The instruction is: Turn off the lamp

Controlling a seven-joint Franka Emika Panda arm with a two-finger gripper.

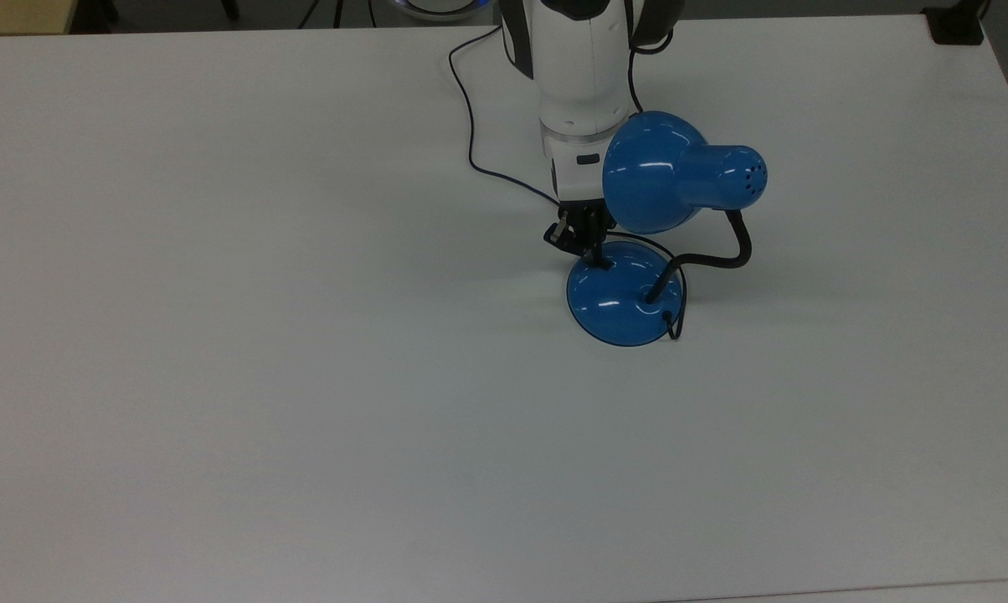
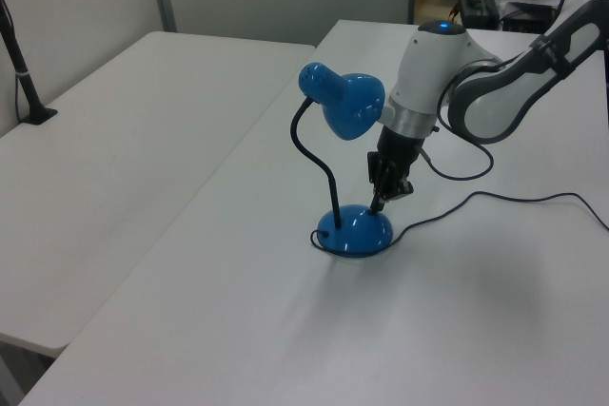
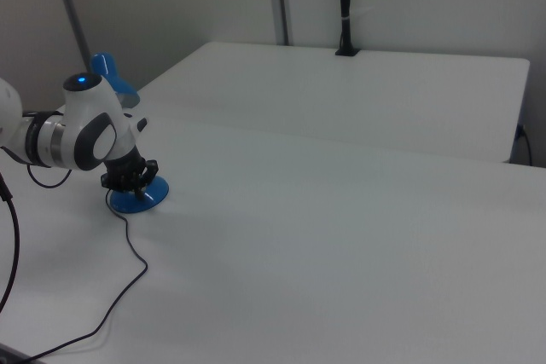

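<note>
Gripper tip on the lamp base, lamp unlit.

The lamp (image 1: 638,251) stands on the white table (image 1: 219,377), casting no light. Its domed base (image 2: 354,231) sits nearest in the left view, with the cord (image 2: 514,199) trailing toward the left view's right. The gripper (image 1: 592,251) points down, fingers pressed together, tip touching the base's upper edge. The cone shade (image 1: 667,176) hangs beside the arm's wrist (image 1: 575,100).

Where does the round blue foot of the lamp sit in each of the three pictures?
Top view: the lamp base is right of centre, below the shade.
Left view: the base is at centre.
Right view: the base is at far left.
Shared landmark: the hand touching its edge.
</note>
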